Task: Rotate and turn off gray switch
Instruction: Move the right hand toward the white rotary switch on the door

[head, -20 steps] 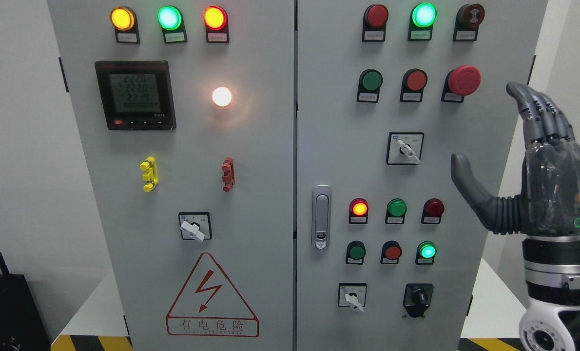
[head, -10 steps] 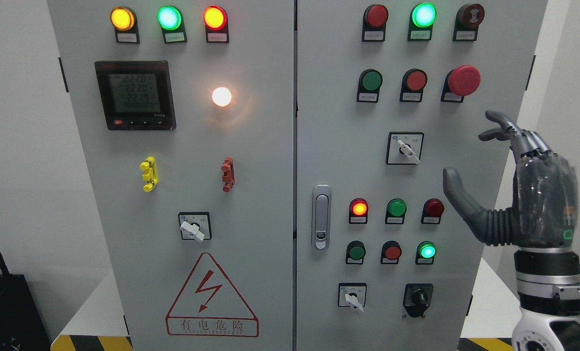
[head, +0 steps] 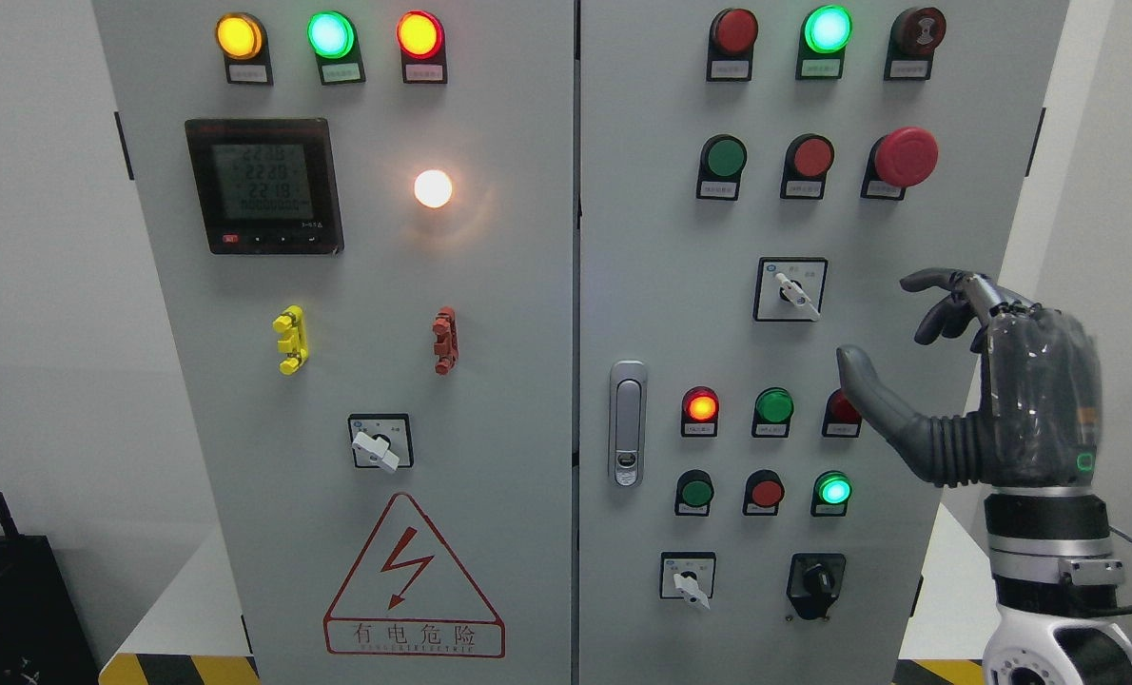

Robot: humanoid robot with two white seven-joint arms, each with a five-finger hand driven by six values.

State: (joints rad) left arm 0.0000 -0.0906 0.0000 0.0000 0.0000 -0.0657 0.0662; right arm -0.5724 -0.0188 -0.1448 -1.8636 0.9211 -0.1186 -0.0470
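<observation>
The right hand (head: 980, 400) hangs beside the panel (head: 661, 323), holding nothing, thumb out and fingers (head: 937, 295) curled, likely pre-shaping a pinch for the gray switch (head: 798, 295), set mid-panel, up-left of the thumb. Since the earlier frames it has dropped, shifted left and curled from flat.

The red triangle sign with a lightning bolt (head: 414, 576), low on the left grey door, says 有电危险. The black square meter with a grey screen (head: 263, 185) shows rows of numbers, too blurry to read surely. The small labels under the lights are too tiny.
</observation>
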